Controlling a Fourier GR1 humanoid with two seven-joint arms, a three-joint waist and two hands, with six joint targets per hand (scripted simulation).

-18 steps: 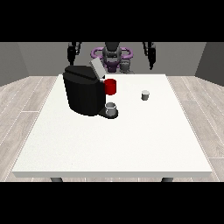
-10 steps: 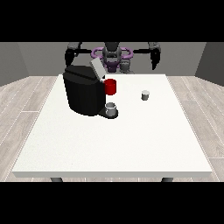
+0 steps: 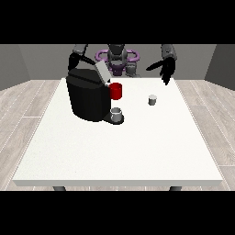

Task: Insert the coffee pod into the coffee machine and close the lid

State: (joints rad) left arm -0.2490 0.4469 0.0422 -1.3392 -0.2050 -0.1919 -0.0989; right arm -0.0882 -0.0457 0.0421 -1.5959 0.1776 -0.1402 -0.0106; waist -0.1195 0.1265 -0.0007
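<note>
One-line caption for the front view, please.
Coffee pod sits on table beside coffee machine; lid raised.

The coffee machine (image 3: 89, 97) bulks over the worktop's (image 3: 119, 147) left rear, lid (image 3: 102, 72) tilted up, a red cup (image 3: 116, 91) and grey cup (image 3: 117, 114) crowding its right side. The coffee pod (image 3: 152, 99) stands alone, open worktop around it. The hand at the view's right (image 3: 166, 69) hovers behind, seemingly well apart.
</note>
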